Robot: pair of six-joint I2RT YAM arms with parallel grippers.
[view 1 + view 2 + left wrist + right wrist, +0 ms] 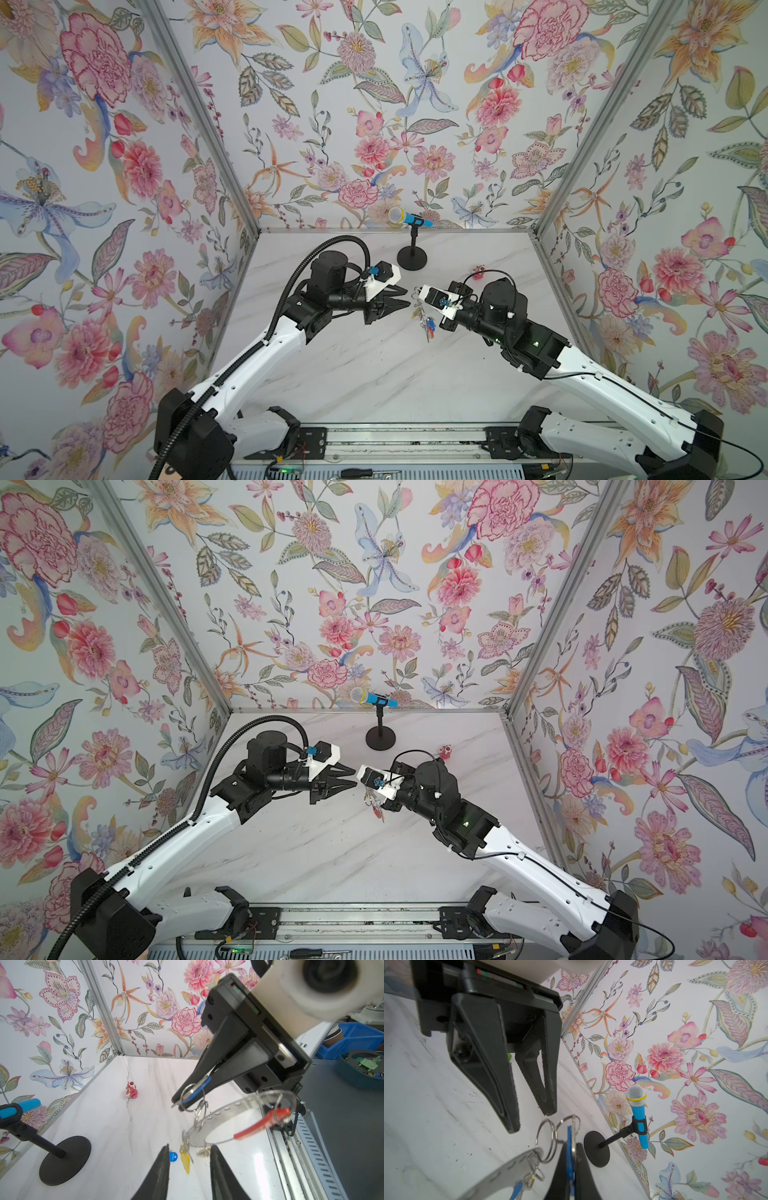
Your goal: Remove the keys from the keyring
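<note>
My right gripper (180, 1103) is shut on a blue-tagged key (198, 1086) and holds it above the table. Small split rings (548, 1140) link that key to the keyring (224, 1109), a thin grey hoop with a red sleeve (261, 1124). More keys hang from the hoop, with a yellow tag (185, 1160) and a blue tag (173, 1156); in both top views this bunch (426, 324) dangles under the right wrist. My left gripper (408, 298) faces the right gripper (415, 291) tip to tip, open, nothing between its fingers (513, 1126).
A toy microphone (409, 218) on a black round-based stand (412, 257) stands at the back of the marble table. A small red-pink toy figure (478, 272) sits at the back right. Flowered walls close in three sides; a metal rail (399, 440) runs along the front.
</note>
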